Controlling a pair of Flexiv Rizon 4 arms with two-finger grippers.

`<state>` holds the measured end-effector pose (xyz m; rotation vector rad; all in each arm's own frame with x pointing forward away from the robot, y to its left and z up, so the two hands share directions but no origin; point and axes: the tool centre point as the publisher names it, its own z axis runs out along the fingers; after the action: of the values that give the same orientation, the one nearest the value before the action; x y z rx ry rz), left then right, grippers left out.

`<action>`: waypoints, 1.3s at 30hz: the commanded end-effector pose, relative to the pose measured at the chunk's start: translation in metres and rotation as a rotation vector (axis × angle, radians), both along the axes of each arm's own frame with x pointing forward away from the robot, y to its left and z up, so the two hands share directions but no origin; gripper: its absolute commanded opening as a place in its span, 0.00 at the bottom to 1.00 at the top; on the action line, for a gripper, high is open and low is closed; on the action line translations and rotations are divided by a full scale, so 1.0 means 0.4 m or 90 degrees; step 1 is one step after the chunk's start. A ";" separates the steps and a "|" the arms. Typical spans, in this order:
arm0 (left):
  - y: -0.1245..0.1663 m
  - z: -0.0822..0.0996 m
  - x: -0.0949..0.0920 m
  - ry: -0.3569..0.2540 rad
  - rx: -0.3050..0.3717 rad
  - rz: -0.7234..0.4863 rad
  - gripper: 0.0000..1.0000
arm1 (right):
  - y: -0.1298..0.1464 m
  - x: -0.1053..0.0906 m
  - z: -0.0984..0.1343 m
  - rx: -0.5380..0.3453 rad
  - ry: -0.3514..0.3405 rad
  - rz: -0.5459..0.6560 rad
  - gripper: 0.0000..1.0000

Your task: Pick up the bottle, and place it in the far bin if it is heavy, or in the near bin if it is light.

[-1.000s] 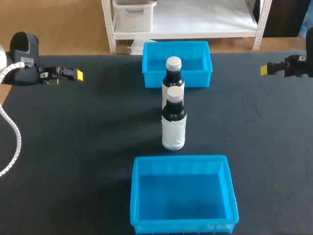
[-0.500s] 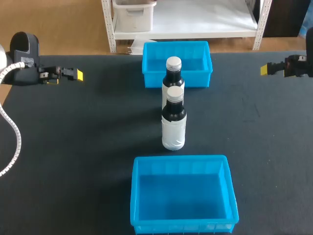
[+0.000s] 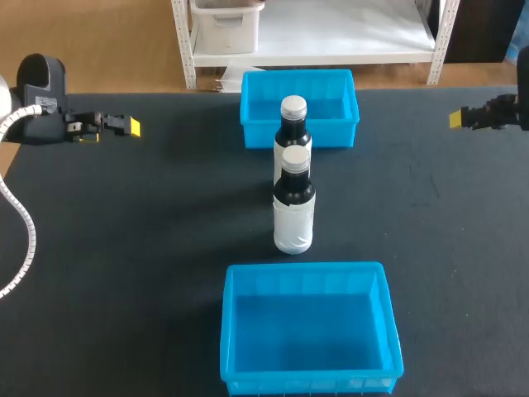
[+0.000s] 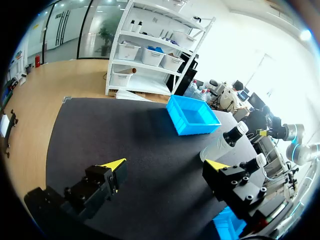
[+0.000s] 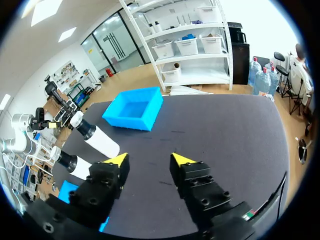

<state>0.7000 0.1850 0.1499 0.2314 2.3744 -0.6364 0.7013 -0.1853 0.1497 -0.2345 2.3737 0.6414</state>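
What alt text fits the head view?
A near bottle and a far bottle stand in line on a dark table, between the blue far bin and blue near bin. The left gripper and right gripper hang at its sides, empty.

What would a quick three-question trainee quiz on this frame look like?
1. Count: how many bottles stand on the table?
2. True or false: the left gripper is shut on a bottle.
3. Pick one: the near bin holds A) a bottle, B) nothing visible, C) a cap.
Key: 1. Two: the near bottle and the far bottle. 2. False; it is open and off to the side. 3. B.
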 end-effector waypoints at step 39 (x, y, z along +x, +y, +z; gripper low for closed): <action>0.000 0.000 0.000 0.000 0.000 0.000 1.00 | 0.112 -0.046 0.024 0.200 -0.160 0.694 1.00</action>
<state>0.7000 0.1850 0.1499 0.2314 2.3744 -0.6364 0.6807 -0.1365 0.1637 -1.0282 2.0623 0.7197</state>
